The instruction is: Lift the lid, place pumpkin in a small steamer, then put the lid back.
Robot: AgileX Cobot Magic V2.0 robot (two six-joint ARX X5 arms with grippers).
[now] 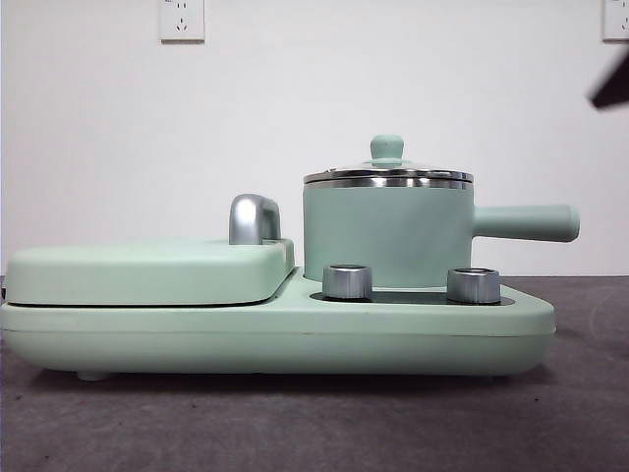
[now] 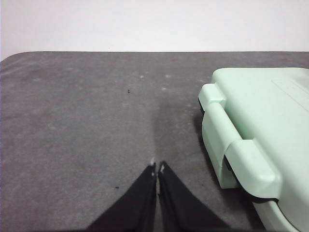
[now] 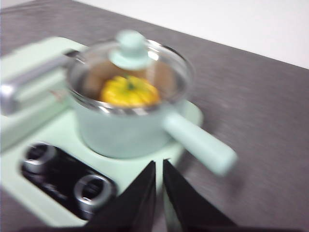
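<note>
From the front, the mint-green cylindrical small steamer [image 1: 388,234] stands on the wide mint-green appliance base [image 1: 275,329] behind two steel knobs [image 1: 347,281], the round glass lid [image 1: 387,175] seated on its rim. The left wrist view shows the left gripper [image 2: 158,167] pinched together, empty, over grey table [image 2: 87,125] beside the base. In the right wrist view (blurred), the right gripper [image 3: 159,164] is narrow and empty near the steamer's handle [image 3: 198,141], the yellow-orange ribbed pumpkin [image 3: 129,91] inside under the lid.

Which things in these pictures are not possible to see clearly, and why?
- Pumpkin: hidden in the front view by the small steamer wall; blurred in the right wrist view.
- Lid: its seating is blurred in the right wrist view.
- Appliance base: cut off by the left wrist view's edge.
</note>
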